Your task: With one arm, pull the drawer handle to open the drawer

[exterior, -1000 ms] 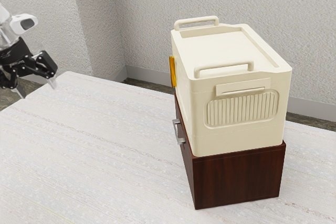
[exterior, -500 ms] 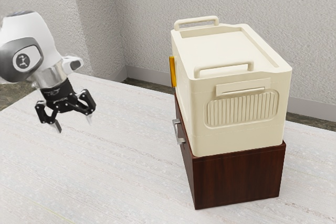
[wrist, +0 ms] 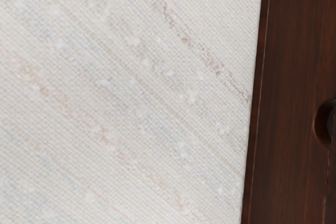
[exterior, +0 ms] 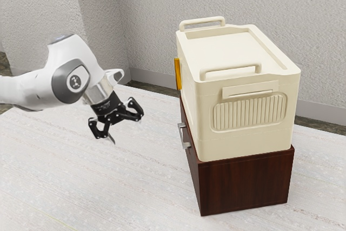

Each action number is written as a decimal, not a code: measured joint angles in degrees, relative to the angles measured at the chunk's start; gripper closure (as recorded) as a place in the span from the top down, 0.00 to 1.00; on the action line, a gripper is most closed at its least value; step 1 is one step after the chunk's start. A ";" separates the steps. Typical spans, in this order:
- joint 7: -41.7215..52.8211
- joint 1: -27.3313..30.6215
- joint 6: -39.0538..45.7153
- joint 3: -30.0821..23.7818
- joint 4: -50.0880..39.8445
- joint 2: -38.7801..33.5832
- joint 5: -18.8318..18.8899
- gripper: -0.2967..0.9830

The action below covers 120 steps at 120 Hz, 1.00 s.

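Claw (exterior: 126, 129) released, fingers spread above bench (exterior: 108, 187), well apart from handle (exterior: 182, 137). Handle sits on drawer front (exterior: 193, 162); drawer looks closed. Spread likely leaves room to straddle handle before pulling.

Layout: case (exterior: 246, 140) on drawer unit (exterior: 243, 183), unit on table (exterior: 97, 187).
The handle (exterior: 184, 137) is mounted on the unit's face toward the exterior view's left; my gripper (exterior: 126, 132) is located above the table, farther toward that side, apart from the handle. The wall (exterior: 157, 25) stands behind the table.
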 joint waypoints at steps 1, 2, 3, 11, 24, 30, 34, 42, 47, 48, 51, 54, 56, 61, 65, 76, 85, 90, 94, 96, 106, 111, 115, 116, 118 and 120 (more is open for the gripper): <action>-0.04 -0.01 0.19 -0.09 0.06 0.13 -0.23 0.77; -0.08 -0.03 0.39 -0.18 0.12 0.27 -0.44 0.77; -0.12 -0.04 0.59 -0.26 0.18 0.47 -0.63 0.77; -0.40 0.09 1.93 -1.32 1.01 1.93 -2.25 0.77; -0.80 -0.25 3.83 -3.74 3.44 5.63 -4.90 0.77; -0.97 -0.71 4.58 -4.36 3.97 6.78 -5.87 0.77; -1.06 -1.17 5.00 -4.53 4.13 7.31 -6.49 0.77; -1.10 -2.12 5.45 -4.63 4.40 7.63 -7.01 0.77; -1.01 -2.65 5.64 -4.62 4.51 7.58 -7.14 0.77; -0.99 -2.74 5.68 -4.62 4.53 7.58 -7.16 0.77; -0.97 -2.99 5.83 -4.62 4.62 7.78 -7.24 0.77; -0.97 -3.21 5.99 -4.62 4.69 8.08 -7.31 0.77; -0.98 -3.34 6.08 -4.62 4.76 8.25 -7.34 0.77; -1.01 -3.66 6.28 -4.62 4.85 8.69 -7.45 0.77; -1.01 -3.99 6.51 -4.57 4.89 8.91 -7.53 0.77; -0.99 -5.28 7.14 -4.24 4.93 9.30 -7.61 0.77; -0.71 -6.93 7.52 -3.61 5.07 10.06 -7.53 0.77; -0.47 -7.87 7.68 -3.16 5.14 10.38 -7.48 0.77; -0.25 -8.76 7.78 -2.49 5.12 10.41 -7.45 0.77; -0.12 -9.14 7.82 -2.15 5.07 10.35 -7.43 0.77; 0.62 -10.54 7.91 -0.33 4.83 9.87 -7.39 0.77; 0.99 -10.56 7.95 0.06 4.79 9.78 -7.40 0.77; 1.25 -10.39 7.99 0.19 4.78 9.91 -7.43 0.77; 1.30 -10.33 8.00 0.20 4.77 9.96 -7.44 0.77; 1.40 -10.17 8.01 0.21 4.77 10.02 -7.46 0.77; 1.50 -10.00 8.03 0.21 4.77 10.07 -7.48 0.77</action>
